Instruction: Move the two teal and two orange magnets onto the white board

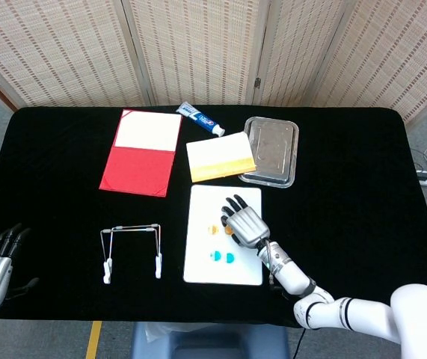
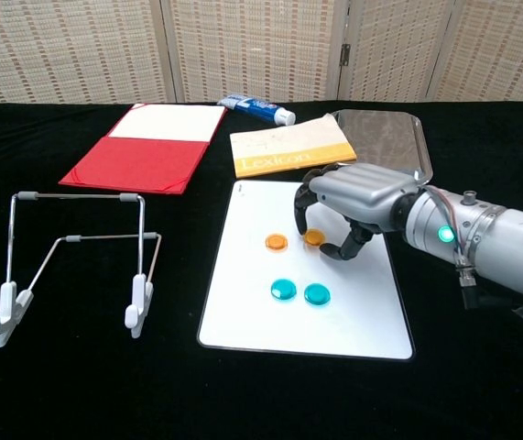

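The right robot hand (image 2: 345, 207) is setting the last orange magnet (image 2: 314, 237), loosely pinched under curled fingers, onto the board (image 2: 362, 312), and next needs only to let go and lift.

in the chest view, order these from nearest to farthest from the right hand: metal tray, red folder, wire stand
From the right hand:
1. Shiny metal tray, just behind it on the table's right side.
2. Red folder with a white sheet, back left.
3. Thin wire stand with white feet, far left front.
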`<control>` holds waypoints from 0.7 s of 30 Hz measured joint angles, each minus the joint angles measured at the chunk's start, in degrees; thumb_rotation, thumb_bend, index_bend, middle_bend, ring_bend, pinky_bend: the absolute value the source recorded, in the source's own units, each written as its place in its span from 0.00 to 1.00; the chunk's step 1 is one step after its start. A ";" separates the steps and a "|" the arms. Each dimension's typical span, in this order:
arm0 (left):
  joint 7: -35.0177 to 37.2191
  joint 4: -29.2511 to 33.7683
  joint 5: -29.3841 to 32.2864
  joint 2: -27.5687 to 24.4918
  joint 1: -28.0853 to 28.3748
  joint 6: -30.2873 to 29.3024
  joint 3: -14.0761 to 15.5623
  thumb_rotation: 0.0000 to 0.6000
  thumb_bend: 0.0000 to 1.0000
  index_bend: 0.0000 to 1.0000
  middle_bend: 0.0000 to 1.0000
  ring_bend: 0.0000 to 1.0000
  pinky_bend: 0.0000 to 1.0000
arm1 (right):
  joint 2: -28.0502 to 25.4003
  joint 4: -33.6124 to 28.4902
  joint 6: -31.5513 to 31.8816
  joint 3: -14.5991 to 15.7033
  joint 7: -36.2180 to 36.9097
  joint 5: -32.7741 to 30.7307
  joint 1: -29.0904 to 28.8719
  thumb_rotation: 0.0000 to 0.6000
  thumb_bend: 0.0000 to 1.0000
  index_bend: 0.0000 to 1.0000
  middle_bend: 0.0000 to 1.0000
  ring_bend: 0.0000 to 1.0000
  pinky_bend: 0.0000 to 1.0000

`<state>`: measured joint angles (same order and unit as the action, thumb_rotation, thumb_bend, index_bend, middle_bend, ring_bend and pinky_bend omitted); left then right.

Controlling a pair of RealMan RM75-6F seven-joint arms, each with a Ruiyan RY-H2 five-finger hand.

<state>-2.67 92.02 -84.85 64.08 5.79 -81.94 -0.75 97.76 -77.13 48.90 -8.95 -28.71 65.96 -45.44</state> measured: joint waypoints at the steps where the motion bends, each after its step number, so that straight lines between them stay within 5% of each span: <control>1: 0.01 -0.01 0.00 0.00 0.00 -0.01 0.00 1.00 0.21 0.04 0.01 0.05 0.00 | 0.06 0.06 0.01 0.02 0.02 -0.01 -0.04 1.00 0.47 0.50 0.22 0.03 0.00; 21: 0.44 -0.50 -0.01 0.20 0.00 0.03 -0.10 1.00 0.21 0.03 0.01 0.05 0.00 | -0.63 -1.04 2.20 0.80 0.79 0.78 -0.20 1.00 0.46 0.28 0.21 0.05 0.00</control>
<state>-2.24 91.52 -84.85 64.28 5.79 -81.91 -0.85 97.13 -78.16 51.10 -8.15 -27.92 66.74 -45.64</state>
